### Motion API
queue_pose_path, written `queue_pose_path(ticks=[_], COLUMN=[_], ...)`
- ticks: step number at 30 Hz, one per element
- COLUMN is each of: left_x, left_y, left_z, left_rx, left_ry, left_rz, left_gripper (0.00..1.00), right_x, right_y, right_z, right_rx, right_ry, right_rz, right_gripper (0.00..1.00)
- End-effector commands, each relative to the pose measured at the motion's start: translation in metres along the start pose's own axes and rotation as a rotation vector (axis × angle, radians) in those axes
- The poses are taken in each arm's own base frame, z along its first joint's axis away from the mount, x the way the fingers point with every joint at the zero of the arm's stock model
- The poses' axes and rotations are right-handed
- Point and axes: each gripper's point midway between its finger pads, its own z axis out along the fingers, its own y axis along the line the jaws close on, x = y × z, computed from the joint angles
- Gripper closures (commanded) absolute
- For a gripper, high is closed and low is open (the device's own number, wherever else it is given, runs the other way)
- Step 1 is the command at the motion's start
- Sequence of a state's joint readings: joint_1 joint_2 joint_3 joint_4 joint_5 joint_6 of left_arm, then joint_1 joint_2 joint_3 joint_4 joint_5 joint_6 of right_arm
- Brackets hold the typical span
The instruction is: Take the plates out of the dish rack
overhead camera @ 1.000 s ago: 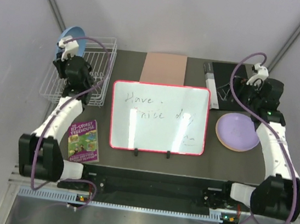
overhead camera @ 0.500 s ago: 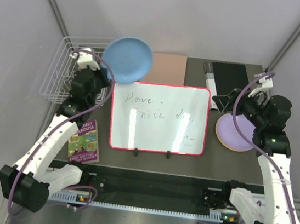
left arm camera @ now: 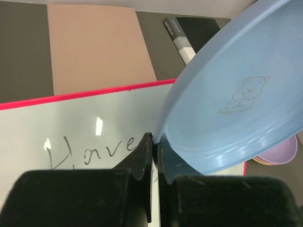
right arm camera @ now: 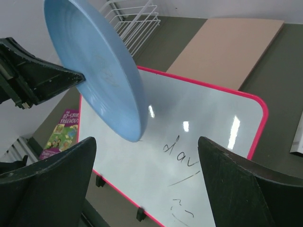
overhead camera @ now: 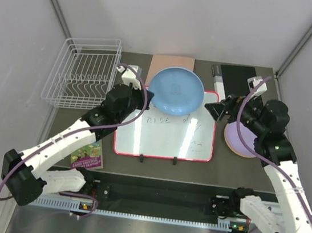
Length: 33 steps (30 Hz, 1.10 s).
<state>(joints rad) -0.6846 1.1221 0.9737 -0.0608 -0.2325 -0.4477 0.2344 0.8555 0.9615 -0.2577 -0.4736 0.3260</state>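
Two plates look done: the lilac plate (overhead camera: 245, 142) lies flat on the surface (overhead camera: 202, 71) at my right, just beside the whiteboard (overhead camera: 165, 135), and a sliver of orange-yellow plate (left arm camera: 263, 161) shows under it, so it reads as a stack. Right hand (right arm camera: 147, 142) hangs just past that, fingers spread wide, nothing in them, facing left. Left hand (left arm camera: 154, 141) is pinched on the rim of the blue plate (overhead camera: 175, 90), which is tilted in the air over the whiteboard's far edge, touching nothing else. Dish rack (overhead camera: 83, 75) sits at the far left corner, well apart; no plates in it that I can see. Step as I read it: last plate in transfer from rack to stack, maybe via handover. Next move needs the plate further right and levelled, with right fingers on the free rim before left lets go; it's a thin rim pinch and could slip
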Motion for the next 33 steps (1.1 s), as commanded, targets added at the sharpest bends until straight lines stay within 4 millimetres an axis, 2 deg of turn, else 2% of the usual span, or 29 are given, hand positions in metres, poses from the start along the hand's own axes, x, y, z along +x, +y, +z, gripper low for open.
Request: queue_pose_path(ticks=[1,5,7,8,9,11,12,13,15,16,17,18,20,22,24,27,29,30,32,33], left_x=[-0.038,-0.029,-0.023,-0.021,-0.02,-0.02,-0.023,-0.023,-0.028,-0.027,-0.029,-0.03,-0.03,-0.029,-0.028,-0.029,-0.028,-0.029,-0.028,-0.028], left_y=[-0.042,-0.061,-0.069,-0.071,-0.073,-0.07,-0.068,-0.066,-0.058,-0.055,-0.053,-0.05,-0.049,-0.049,-0.051,-0.053,-0.054,-0.055,-0.056,-0.057], left_z=[-0.005,-0.003,-0.003,-0.004,-0.004,-0.004,-0.006,-0.006,-0.009,-0.009,-0.01,-0.011,-0.011,-0.009,-0.009,-0.01,-0.01,-0.01,-0.01,-0.01], left_rx=[0.09,0.123,0.131,0.133,0.135,0.122,0.113,0.103,0.064,0.055,0.047,0.034,0.029,0.027,0.034,0.046,0.055,0.058,0.067,0.072], left_ry=[-0.118,-0.099,-0.088,-0.086,-0.085,-0.09,-0.097,-0.101,-0.122,-0.124,-0.131,-0.135,-0.136,-0.133,-0.13,-0.134,-0.131,-0.131,-0.128,-0.128], left_rz=[-0.049,-0.034,-0.024,-0.02,-0.019,-0.013,-0.009,-0.005,0.005,0.01,0.017,0.018,0.022,0.026,0.028,0.025,0.025,0.025,0.024,0.023], left_gripper=[1.0,1.0,1.0,1.0,1.0,1.0,1.0,1.0,1.0,1.0,1.0,1.0,1.0,1.0,1.0,1.0,1.0,1.0,1.0,1.0], right_x=[-0.008,0.004,0.009,0.01,0.011,0.011,0.008,0.008,0.0,-0.001,-0.004,-0.008,-0.01,-0.009,-0.01,-0.006,-0.005,-0.002,0.0,0.0], right_y=[0.008,0.014,0.009,0.009,0.007,-0.002,-0.003,-0.006,-0.011,-0.013,-0.016,-0.015,-0.019,-0.018,-0.019,-0.019,-0.018,-0.018,-0.016,-0.016], right_z=[0.011,0.024,0.03,0.032,0.033,0.031,0.027,0.024,0.014,0.009,0.005,0.0,-0.005,-0.008,-0.009,-0.007,-0.006,-0.003,-0.001,0.0], right_rx=[-0.004,-0.013,0.008,0.013,0.022,0.071,0.086,0.108,0.158,0.18,0.205,0.212,0.241,0.243,0.251,0.244,0.233,0.229,0.216,0.211], right_ry=[-0.043,-0.011,0.003,0.006,0.009,0.01,-0.003,-0.001,-0.034,-0.035,-0.046,-0.06,-0.069,-0.063,-0.064,-0.048,-0.04,-0.029,-0.024,-0.02], right_rz=[-0.014,-0.013,-0.011,-0.01,-0.01,-0.019,-0.025,-0.025,-0.043,-0.043,-0.055,-0.057,-0.052,-0.054,-0.054,-0.059,-0.058,-0.054,-0.052,-0.052], right_gripper=[0.12,0.12,0.18,0.24,0.46,0.64,0.76,0.79,0.77,0.64,0.64,0.72,0.8,0.91,0.96,0.98,0.93,0.83,0.82,0.68])
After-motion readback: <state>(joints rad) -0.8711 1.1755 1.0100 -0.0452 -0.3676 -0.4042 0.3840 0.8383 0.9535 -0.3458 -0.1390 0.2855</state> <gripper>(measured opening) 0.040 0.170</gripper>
